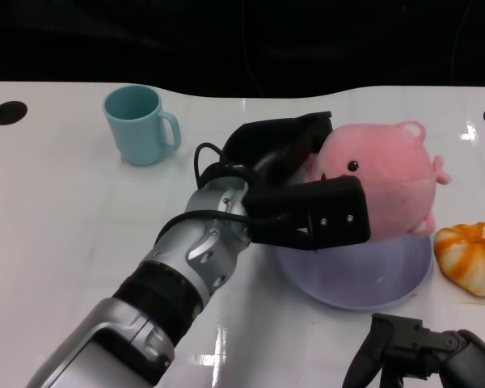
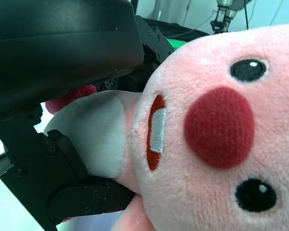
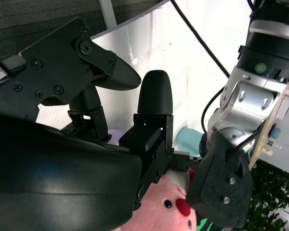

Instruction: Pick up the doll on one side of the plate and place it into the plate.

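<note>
Left hand is holding the pink doll over the plate

The left hand [image 1: 295, 190] is gripping the pink plush doll [image 1: 384, 182], with fingers closed around its side at about 9 o'clock, probably so that the soft body is not slipping while it is hanging over the lilac plate [image 1: 404, 279]. The doll is sitting above the plate's far half, maybe touching it. The right hand [image 1: 424, 356] is resting idle at 5 o'clock, fingers shut, holding nothing. An orange-and-white bread bun [image 1: 473, 257] is lying at the plate's 3 o'clock, a teal mug [image 1: 139, 125] at 10 o'clock.
</note>
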You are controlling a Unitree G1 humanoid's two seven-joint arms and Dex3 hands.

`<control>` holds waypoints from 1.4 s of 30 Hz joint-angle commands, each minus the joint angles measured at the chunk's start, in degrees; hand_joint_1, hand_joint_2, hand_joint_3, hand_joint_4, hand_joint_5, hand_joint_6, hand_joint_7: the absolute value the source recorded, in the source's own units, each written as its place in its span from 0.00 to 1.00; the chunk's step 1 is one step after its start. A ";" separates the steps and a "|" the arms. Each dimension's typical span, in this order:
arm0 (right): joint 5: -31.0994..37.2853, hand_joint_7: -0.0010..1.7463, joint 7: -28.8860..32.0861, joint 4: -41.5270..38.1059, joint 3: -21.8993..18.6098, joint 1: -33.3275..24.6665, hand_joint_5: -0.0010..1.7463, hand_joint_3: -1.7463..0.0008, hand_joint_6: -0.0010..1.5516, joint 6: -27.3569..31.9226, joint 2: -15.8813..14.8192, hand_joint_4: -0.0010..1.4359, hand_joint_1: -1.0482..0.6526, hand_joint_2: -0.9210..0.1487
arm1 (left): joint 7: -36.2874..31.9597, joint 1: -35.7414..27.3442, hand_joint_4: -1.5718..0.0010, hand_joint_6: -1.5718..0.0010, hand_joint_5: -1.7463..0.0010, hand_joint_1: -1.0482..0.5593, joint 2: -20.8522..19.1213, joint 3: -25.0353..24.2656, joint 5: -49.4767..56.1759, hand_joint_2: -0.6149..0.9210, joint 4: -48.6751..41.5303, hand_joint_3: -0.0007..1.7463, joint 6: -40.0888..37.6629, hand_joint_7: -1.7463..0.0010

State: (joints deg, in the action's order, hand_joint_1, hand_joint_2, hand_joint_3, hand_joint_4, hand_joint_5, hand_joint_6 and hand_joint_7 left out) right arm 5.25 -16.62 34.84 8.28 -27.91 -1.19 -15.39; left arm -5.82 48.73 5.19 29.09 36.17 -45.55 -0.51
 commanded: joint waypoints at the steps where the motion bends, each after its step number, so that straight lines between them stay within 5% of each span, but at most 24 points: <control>1: 0.22 0.75 0.60 0.98 0.12 -0.42 0.94 0.36 0.40 -0.08 0.08 0.47 0.58 0.39 | 0.44 2.67 0.42 0.60 0.00 0.52 1.10 0.62 0.33 0.73 -2.94 0.52 -0.55 0.01; 7: 0.56 0.75 1.03 0.99 0.38 -0.47 0.93 0.35 0.41 -0.51 -0.01 0.48 0.58 0.39 | 2.48 4.45 0.45 0.61 0.00 0.51 2.60 -0.15 -1.46 0.80 -7.08 0.40 -0.55 0.02; 8: 0.59 0.75 1.07 1.03 0.42 -0.45 0.93 0.35 0.41 -0.45 -0.01 0.48 0.58 0.39 | 3.09 4.69 0.49 0.56 0.00 0.50 2.81 -0.32 -1.83 0.81 -7.70 0.37 -0.58 0.25; 11: 0.49 0.75 1.06 1.24 0.41 -0.42 0.93 0.35 0.41 -0.03 -0.03 0.48 0.57 0.39 | 6.58 4.77 0.55 0.51 0.07 0.46 2.59 -0.49 -2.79 0.91 -7.84 0.20 -0.08 0.69; 12: 0.40 0.75 1.01 1.19 0.34 -0.38 0.93 0.35 0.41 -0.02 -0.06 0.48 0.57 0.39 | 8.45 4.87 0.56 0.50 0.08 0.46 2.22 0.13 -2.57 0.94 -7.64 0.15 -0.38 0.76; 14: 0.22 0.75 0.91 1.04 0.21 -0.31 0.93 0.35 0.41 -0.12 -0.14 0.48 0.57 0.39 | 11.11 5.01 0.82 0.67 0.52 0.32 1.50 1.48 -1.65 0.99 -7.27 0.14 -0.78 0.92; 15: 0.12 0.75 0.87 0.97 0.13 -0.30 0.93 0.35 0.41 -0.21 -0.18 0.48 0.57 0.39 | 12.38 5.03 0.86 0.71 0.61 0.28 1.20 2.07 -1.21 0.99 -7.00 0.15 -1.10 0.96; 17: -0.01 0.75 0.81 0.85 -0.01 -0.29 0.93 0.35 0.41 -0.39 -0.25 0.48 0.57 0.39 | 13.67 4.85 0.97 0.86 0.78 0.17 0.79 2.67 -0.89 1.00 -6.44 0.19 -1.31 0.99; 22: -0.40 0.75 0.54 0.91 -0.40 -0.30 0.93 0.36 0.41 -0.24 -0.48 0.48 0.57 0.39 | 16.64 3.92 1.00 0.99 0.99 0.01 -0.51 3.02 -1.02 1.00 -4.88 0.29 -0.02 1.00; 32: -1.13 0.75 0.22 0.50 -1.01 -0.20 0.94 0.36 0.41 -0.57 -0.60 0.48 0.58 0.38 | 17.53 0.09 1.00 1.00 1.00 0.00 -4.43 1.23 -2.28 1.00 1.96 0.31 1.93 1.00; 42: -1.26 0.75 -0.24 0.35 -1.74 -0.34 0.94 0.36 0.40 -1.09 -0.77 0.47 0.58 0.38 | 25.15 -12.21 0.98 0.99 0.99 0.00 -13.87 -6.45 -11.49 1.00 23.69 0.28 2.54 0.99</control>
State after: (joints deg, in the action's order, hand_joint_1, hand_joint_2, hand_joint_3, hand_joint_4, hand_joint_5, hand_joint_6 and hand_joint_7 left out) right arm 4.66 -16.72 34.89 6.96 -28.07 -1.91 -15.64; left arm 17.76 37.91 -6.81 24.22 26.12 -24.81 2.11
